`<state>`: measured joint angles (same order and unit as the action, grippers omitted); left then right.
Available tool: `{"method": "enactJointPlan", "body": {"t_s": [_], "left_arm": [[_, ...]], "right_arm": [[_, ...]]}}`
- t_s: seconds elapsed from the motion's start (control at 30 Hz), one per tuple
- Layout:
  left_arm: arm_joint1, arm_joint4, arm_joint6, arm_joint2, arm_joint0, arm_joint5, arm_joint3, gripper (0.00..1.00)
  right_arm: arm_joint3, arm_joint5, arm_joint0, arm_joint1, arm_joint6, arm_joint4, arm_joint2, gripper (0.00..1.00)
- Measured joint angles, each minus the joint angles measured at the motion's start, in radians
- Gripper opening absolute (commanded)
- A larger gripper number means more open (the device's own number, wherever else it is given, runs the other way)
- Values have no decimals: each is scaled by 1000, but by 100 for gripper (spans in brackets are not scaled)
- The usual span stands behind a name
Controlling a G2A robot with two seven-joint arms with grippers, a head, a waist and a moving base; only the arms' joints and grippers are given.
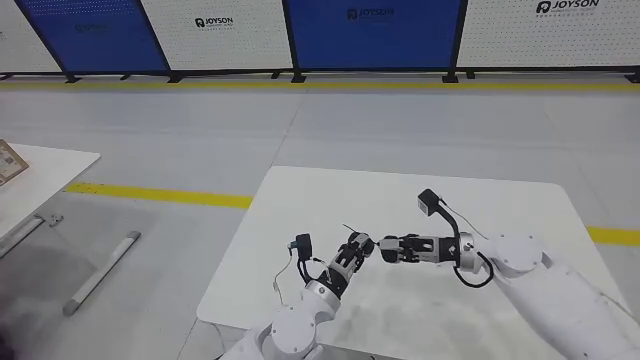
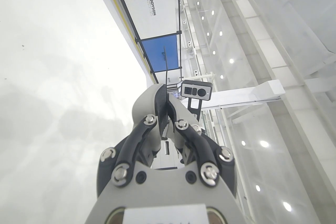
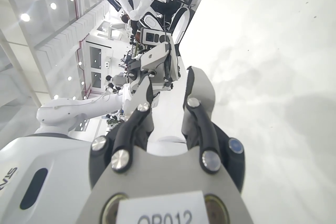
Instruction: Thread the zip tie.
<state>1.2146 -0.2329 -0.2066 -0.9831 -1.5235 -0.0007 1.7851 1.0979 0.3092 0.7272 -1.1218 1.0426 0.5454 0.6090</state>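
The zip tie (image 2: 166, 64) is a thin black strip pinched between the dark pads (image 2: 162, 104) of the left jaws, which are closed tight on it. Its free end pokes straight out past their tips and narrows to a point. In the top view, the left jaws hold it above the white surface (image 1: 450, 195), somewhere near the middle.

The right jaws face the left jaws tip to tip. They are close but not touching, and they stand wide apart with nothing between them. In the right wrist view, the left jaws sit just beyond that gap, and the strip lies outside it.

A small grey camera module (image 2: 197, 90) on the right arm shows behind the strip.

A white label (image 3: 162, 206) with dark characters is stuck on the base of the right jaws, partly cut off by the frame edge. A similar label (image 2: 165, 214) sits on the left.

Behind the surface stand blue and white perforated panels (image 1: 375, 10), each with a small dark printed logo. A yellow stripe (image 1: 160, 195) runs across the grey floor.
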Motion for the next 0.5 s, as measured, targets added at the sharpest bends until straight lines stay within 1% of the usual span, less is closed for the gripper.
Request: {"method": "enactJointPlan", "body": {"t_s": [0.13,0.23,0.3,0.37,0.5], "left_arm": [[2,3,5,-3,-2,3,-3,0],[4,6,6,-5,-3,5,-5,0],[5,8,7,-7,-4,5,-5,0],[6,10,8,-8,-5,5,-5,0],[9,16,11,-10,-8,3,-3,0]], "right_arm": [[-8,-8,1,-7,7,-6,7,15],[-13,-11,1,-13,13,-11,12,16],[-15,-14,1,-16,17,-16,16,20],[-16,-17,2,-18,20,-20,20,20],[-18,-22,4,-24,26,-28,29,14]]}}
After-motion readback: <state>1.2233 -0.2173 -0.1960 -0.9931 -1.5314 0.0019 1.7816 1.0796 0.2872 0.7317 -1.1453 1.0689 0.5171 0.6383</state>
